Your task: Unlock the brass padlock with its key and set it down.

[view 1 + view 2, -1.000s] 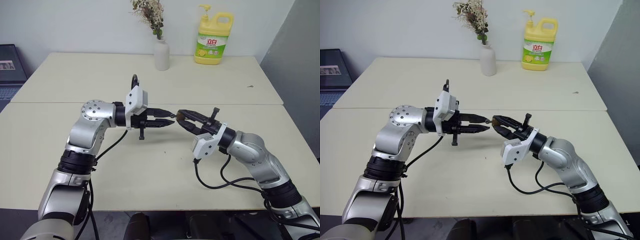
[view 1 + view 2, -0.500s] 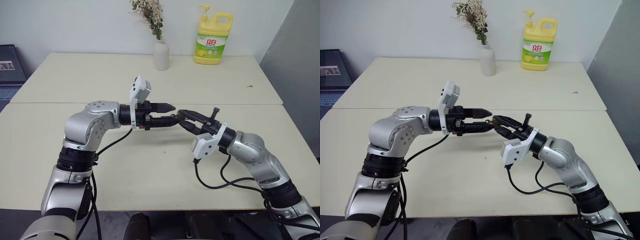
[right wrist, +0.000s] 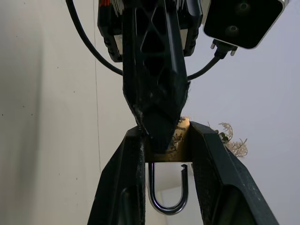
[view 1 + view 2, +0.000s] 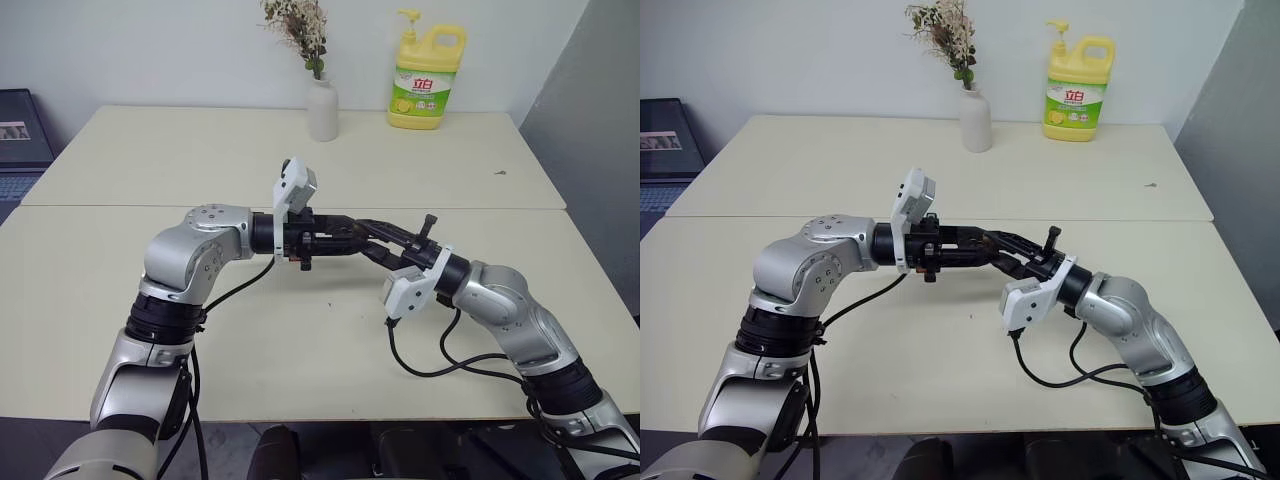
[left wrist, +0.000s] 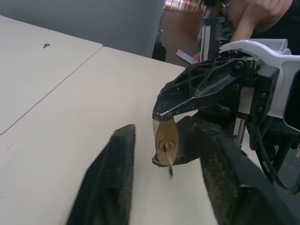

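Right gripper (image 3: pixel 166 154) jaws clamp the brass padlock (image 5: pixel 165 143), key (image 5: pixel 169 166) inserted; left gripper's (image 5: pixel 164 187) jaws open.

Even, bright indoor light
Soft shadows lie on the worktop (image 4: pixel 420 150); nearest claw fingers in the wrist views are blurred.

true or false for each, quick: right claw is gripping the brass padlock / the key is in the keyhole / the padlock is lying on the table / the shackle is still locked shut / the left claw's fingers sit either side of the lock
1. The right claw is gripping the brass padlock: true.
2. The key is in the keyhole: true; it sticks out of the lock's end face.
3. The padlock is lying on the table: false; it is held in the air above it.
4. The shackle is locked shut: false; one end of it is free of the lock body.
5. The left claw has its fingers either side of the lock: true, with gaps showing, so it stands open.
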{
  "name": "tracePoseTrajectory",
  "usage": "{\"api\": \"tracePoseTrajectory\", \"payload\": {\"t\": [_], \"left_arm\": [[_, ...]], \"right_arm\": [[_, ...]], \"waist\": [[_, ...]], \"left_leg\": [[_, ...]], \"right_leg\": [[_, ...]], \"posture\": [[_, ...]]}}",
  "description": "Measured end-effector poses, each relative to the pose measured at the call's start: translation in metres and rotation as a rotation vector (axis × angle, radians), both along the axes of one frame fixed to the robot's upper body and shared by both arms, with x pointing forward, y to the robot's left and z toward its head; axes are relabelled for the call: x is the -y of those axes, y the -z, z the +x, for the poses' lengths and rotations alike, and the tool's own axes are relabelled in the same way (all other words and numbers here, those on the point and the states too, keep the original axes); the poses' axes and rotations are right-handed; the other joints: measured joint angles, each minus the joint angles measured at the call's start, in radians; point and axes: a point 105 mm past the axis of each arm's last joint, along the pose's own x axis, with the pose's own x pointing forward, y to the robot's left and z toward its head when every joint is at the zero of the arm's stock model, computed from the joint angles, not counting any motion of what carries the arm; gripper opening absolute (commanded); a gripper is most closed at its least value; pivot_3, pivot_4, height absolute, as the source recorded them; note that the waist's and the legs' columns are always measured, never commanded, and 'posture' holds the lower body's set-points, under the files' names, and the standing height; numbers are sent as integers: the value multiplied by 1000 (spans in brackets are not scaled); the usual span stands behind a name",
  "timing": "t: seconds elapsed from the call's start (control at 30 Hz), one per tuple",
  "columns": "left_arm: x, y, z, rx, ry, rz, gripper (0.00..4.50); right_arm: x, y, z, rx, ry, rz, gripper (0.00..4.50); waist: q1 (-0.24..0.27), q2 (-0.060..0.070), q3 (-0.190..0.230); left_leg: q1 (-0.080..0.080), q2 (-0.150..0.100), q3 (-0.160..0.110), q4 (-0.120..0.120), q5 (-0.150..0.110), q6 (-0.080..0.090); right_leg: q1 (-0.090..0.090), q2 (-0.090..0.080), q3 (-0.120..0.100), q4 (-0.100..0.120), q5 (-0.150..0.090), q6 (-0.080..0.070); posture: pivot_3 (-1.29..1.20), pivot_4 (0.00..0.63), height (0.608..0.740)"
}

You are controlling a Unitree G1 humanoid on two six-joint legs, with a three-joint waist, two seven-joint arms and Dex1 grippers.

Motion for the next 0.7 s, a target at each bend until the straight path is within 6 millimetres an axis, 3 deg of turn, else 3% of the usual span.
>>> {"api": "tracePoseTrajectory", "payload": {"t": [0.13,0.53,0.7], "left_arm": [[2,-1,1,0,3,-8,163],[2,0,1,-4,7,-7,171],[0,1,1,-4,3,1,171]], "right_arm": [[0,1,0,3,1,-8,930],[0,2,0,2,1,-18,930],[2,5,1,-13,13,-35,2720]], "waist": [[0,0,0],[0,0,0],[0,0,0]], "left_leg": [[0,0,0,0,0,0],[0,0,0,0,0,0],[0,0,0,0,0,0]], "right_leg": [[0,0,0,0,0,0],[0,0,0,0,0,0],[0,0,0,0,0,0]], "posture": [[0,150,740],[0,150,740],[0,150,740]]}}
